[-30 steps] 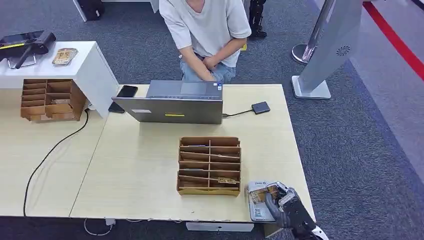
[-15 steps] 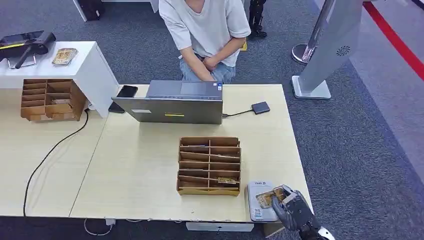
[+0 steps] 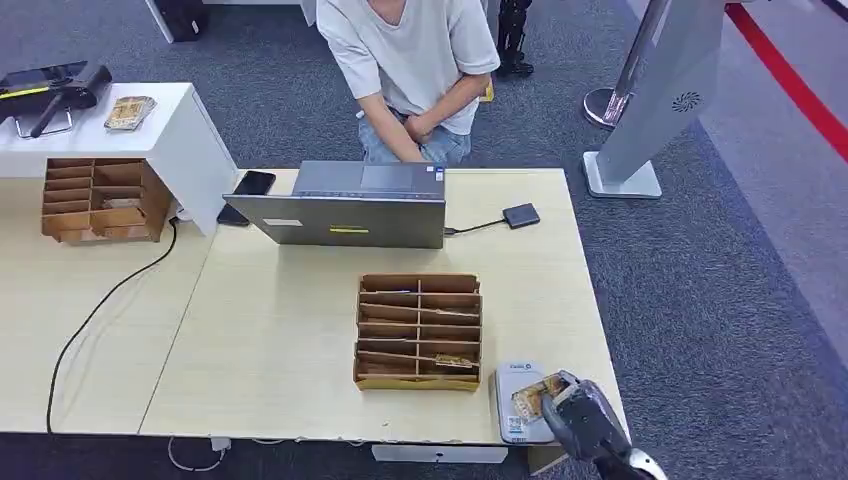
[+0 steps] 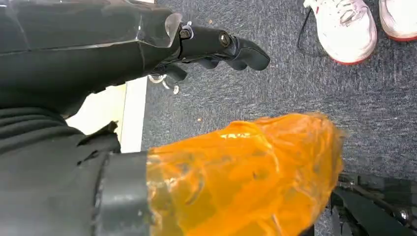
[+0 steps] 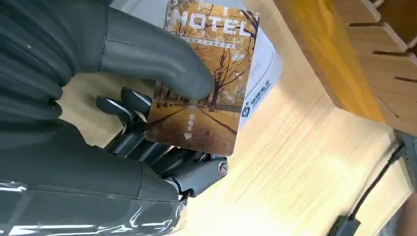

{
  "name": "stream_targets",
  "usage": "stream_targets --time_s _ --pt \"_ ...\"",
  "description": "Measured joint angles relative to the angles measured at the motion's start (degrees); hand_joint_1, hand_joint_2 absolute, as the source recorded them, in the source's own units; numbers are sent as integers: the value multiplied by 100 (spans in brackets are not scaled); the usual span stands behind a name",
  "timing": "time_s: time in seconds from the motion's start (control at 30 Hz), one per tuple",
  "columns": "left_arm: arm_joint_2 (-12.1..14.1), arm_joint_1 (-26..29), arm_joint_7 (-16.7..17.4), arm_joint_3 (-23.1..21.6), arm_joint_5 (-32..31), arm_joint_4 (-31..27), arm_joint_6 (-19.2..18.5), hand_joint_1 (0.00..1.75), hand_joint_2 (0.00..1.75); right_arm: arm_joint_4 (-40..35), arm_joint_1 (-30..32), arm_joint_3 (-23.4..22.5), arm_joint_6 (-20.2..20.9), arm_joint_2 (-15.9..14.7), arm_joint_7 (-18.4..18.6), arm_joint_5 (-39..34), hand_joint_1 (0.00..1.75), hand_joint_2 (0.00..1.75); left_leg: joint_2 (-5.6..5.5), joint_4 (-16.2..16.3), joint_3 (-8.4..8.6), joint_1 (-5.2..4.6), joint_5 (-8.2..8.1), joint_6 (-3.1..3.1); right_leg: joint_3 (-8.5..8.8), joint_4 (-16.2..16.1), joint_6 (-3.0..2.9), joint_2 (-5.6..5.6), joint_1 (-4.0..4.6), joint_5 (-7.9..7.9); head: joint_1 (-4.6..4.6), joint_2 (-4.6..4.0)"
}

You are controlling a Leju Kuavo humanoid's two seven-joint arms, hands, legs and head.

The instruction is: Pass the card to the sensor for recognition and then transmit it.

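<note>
My right hand [image 3: 585, 425] pinches a hotel card [image 3: 530, 400] printed with an autumn tree scene, thumb on top and fingers beneath. The card hangs tilted just over the grey-white sensor pad [image 3: 512, 388] at the table's front right corner. In the right wrist view the card [image 5: 206, 93] covers part of the sensor [image 5: 268, 73], and my right hand [image 5: 98, 123] grips its near half. My left hand [image 4: 123, 54] hangs over the carpet with its dark fingers [image 4: 221, 43] stretched out and an orange-covered thumb [image 4: 246, 172], holding nothing.
A wooden slotted organizer [image 3: 418, 330] stands just left of the sensor. Behind it a laptop [image 3: 340, 205] faces a seated person [image 3: 415, 60]. A small black device [image 3: 521, 215] is cabled to the laptop. A second organizer [image 3: 95, 198] and a white stand [image 3: 190, 130] sit far left.
My right hand has shifted slightly right and toward the table's front edge, lowering the card toward the sensor face and tilting it. Nothing else moved.
</note>
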Motion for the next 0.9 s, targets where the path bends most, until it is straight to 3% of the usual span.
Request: stream_targets --time_s 0.4,0.9 --pt "-2 -1 41 0 -2 0 9 0 0 413 -433 476 -354 55 146 478 175 175 4 0 12 1 0 0 12 0 0 4 0 1 2 0" --pt "-2 -1 44 0 15 0 11 0 0 592 -599 631 -409 105 173 542 175 175 5 0 29 1 0 0 27 0 0 6 0 2 2 0"
